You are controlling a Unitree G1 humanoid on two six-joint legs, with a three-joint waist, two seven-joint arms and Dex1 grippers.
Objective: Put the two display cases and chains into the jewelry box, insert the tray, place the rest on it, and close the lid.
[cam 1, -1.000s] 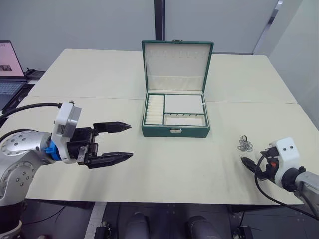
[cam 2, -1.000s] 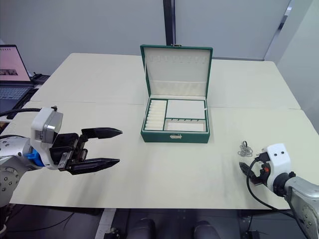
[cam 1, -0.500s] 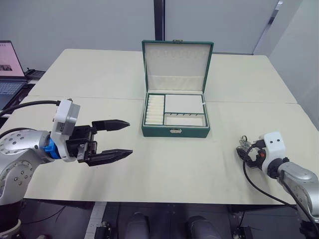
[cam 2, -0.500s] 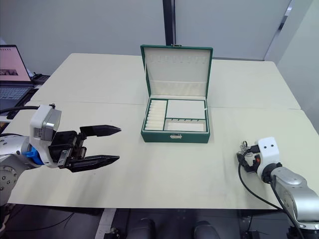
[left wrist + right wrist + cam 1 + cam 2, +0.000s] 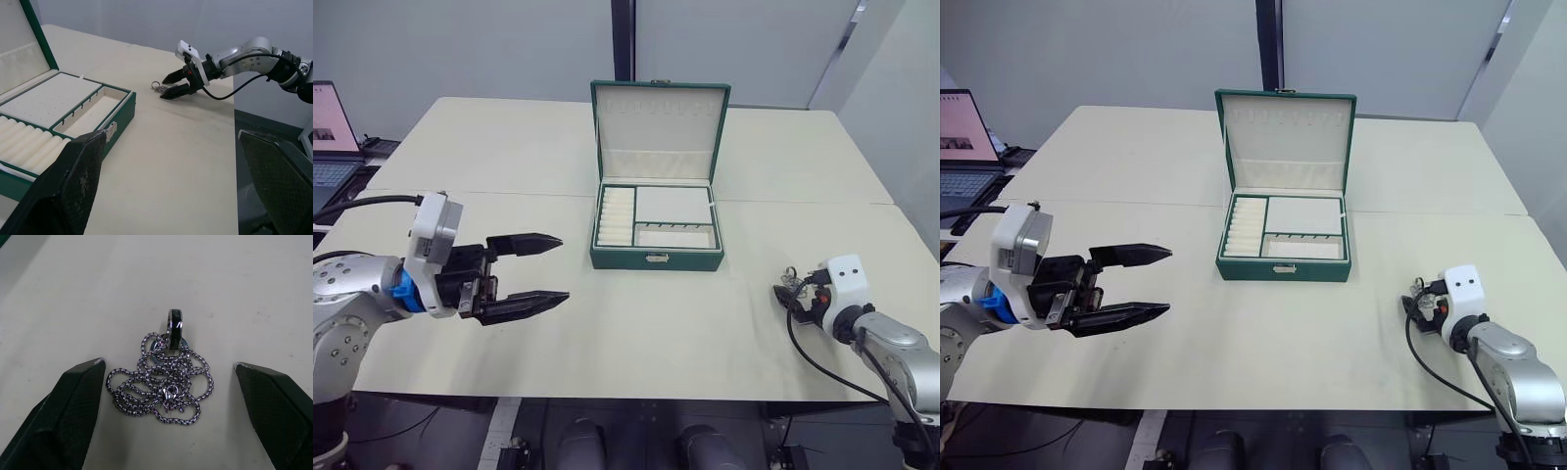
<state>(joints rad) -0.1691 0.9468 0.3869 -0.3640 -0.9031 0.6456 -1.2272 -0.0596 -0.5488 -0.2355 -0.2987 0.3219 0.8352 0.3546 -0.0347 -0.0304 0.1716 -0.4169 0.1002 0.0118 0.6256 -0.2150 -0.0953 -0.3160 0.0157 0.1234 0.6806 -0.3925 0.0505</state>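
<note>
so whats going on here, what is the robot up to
The right gripper is open around a small pile of silver chain with rings lying on the table, not yet gripping it. The jewelry box stands open with the tray already in it. The left gripper hovers open, empty.

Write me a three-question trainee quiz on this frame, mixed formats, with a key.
1. True or false: the jewelry box stands with its lid shut.
2. Which gripper has the small pile of silver chain between its open fingers?
A. left gripper
B. right gripper
3. Fill in: the tray sits inside the ____.

Key: 1 false; 2 B; 3 jewelry box.
</note>
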